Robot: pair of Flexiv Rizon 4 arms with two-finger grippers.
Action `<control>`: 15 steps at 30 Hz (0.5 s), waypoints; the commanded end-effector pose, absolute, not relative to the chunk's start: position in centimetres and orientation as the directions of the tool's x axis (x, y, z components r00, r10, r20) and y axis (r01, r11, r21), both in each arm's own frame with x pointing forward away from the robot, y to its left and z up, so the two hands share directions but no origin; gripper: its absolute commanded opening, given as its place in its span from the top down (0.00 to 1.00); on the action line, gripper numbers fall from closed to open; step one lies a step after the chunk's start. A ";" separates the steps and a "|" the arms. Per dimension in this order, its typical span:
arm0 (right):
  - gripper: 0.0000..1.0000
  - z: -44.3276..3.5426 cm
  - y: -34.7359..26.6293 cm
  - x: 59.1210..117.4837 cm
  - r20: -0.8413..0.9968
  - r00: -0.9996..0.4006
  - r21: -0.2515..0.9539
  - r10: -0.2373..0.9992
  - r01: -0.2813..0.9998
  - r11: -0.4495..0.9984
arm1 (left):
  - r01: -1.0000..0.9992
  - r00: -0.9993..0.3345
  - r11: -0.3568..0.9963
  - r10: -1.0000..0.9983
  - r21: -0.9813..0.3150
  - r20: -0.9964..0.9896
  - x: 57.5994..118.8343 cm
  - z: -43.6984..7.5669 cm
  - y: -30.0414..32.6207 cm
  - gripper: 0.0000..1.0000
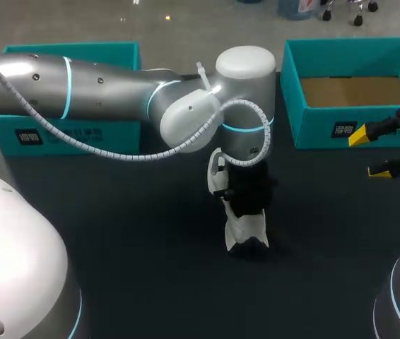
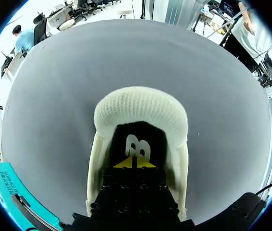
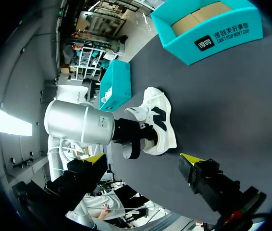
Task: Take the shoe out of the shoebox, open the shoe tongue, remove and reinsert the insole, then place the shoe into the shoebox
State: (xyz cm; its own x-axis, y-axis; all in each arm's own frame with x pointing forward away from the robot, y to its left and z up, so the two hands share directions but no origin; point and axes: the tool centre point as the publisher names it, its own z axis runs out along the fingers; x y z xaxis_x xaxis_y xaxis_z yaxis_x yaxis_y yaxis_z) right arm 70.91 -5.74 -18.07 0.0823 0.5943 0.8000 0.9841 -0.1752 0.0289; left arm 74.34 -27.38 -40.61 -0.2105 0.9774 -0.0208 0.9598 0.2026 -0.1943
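Note:
A white shoe (image 1: pixel 246 232) stands on its sole mid-table, heel toward the near edge. In the left wrist view its knitted heel collar lies ahead of my left gripper (image 2: pixel 133 162). That gripper is shut, its yellow tips together down inside the shoe's opening over the black insole (image 2: pixel 137 144). Whether the tips pinch the insole I cannot tell. My left arm (image 1: pixel 242 106) reaches across from the left and hides the toe. My right gripper (image 1: pixel 369 152) hangs open at the right, in front of the open teal shoebox (image 1: pixel 355 90). From the right wrist view the shoe (image 3: pixel 159 120) is ahead of my right gripper (image 3: pixel 143 160), well apart.
A second teal box or lid (image 1: pixel 66 106) sits at the back left, behind my left arm. The dark table top (image 1: pixel 129 247) runs bare around the shoe. The shoebox's cardboard floor (image 3: pixel 193 19) holds nothing.

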 end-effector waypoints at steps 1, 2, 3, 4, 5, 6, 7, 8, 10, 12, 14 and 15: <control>0.00 -18.1 -5.7 70.9 0.799 0.083 0.028 0.595 0.984 -0.176 | 0.959 -0.214 0.208 0.977 -0.192 -0.012 74.3 -41.2 -27.8 1.00; 0.00 -18.1 -5.7 70.9 0.799 0.083 0.028 0.595 0.984 -0.176 | 0.958 -0.218 0.212 0.976 -0.191 -0.010 74.3 -41.3 -27.7 1.00; 0.00 -18.1 -5.7 70.9 0.799 0.083 0.028 0.595 0.984 -0.176 | 0.957 -0.222 0.215 0.975 -0.192 -0.012 74.3 -41.2 -27.7 1.00; 0.00 -18.1 -5.7 70.9 0.799 0.083 0.028 0.595 0.984 -0.176 | 0.957 -0.223 0.217 0.975 -0.192 -0.012 74.3 -41.0 -27.6 1.00; 0.00 -18.1 -5.7 70.9 0.799 0.083 0.028 0.595 0.984 -0.176 | 0.959 -0.223 0.217 0.975 -0.182 -0.010 74.3 -40.6 -27.6 1.00; 0.00 -18.1 -5.7 70.9 0.799 0.083 0.028 0.595 0.984 -0.176 | 0.960 -0.225 0.218 0.974 -0.178 -0.022 74.3 -40.1 -27.6 1.00; 0.00 -18.1 -5.7 70.9 0.799 0.083 0.028 0.595 0.984 -0.176 | 0.962 -0.225 0.217 0.974 -0.167 -0.027 74.4 -39.6 -27.6 1.00; 0.00 -18.1 -5.7 70.9 0.799 0.083 0.028 0.595 0.984 -0.176 | 0.964 -0.225 0.218 0.974 -0.151 -0.027 74.4 -39.2 -27.6 1.00; 0.00 -18.1 -5.7 70.9 0.799 0.083 0.028 0.595 0.984 -0.176 | 0.968 -0.216 0.209 0.975 -0.137 -0.043 74.3 -38.3 -27.7 1.00; 0.00 -18.1 -5.7 70.9 0.799 0.083 0.028 0.595 0.984 -0.176 | 0.973 -0.202 0.194 0.978 -0.125 -0.048 74.1 -37.7 -27.9 1.00; 0.00 -18.1 -5.7 70.9 0.799 0.083 0.028 0.595 0.984 -0.176 | 0.975 -0.186 0.177 0.981 -0.134 -0.057 73.9 -37.4 -28.2 1.00; 0.00 -18.1 -5.7 70.9 0.799 0.083 0.028 0.595 0.984 -0.176 | 0.976 -0.178 0.169 0.982 -0.139 -0.057 73.9 -37.4 -28.4 1.00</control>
State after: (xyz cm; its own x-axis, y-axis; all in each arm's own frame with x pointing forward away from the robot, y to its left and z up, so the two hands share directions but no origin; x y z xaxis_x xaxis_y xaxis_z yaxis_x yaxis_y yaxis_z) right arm 70.91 -5.74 -18.07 0.0823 0.5943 0.8000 0.9841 -0.1753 0.0289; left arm 74.18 -28.79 -38.11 -0.1830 0.9816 -0.0540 0.9744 0.1738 -0.1423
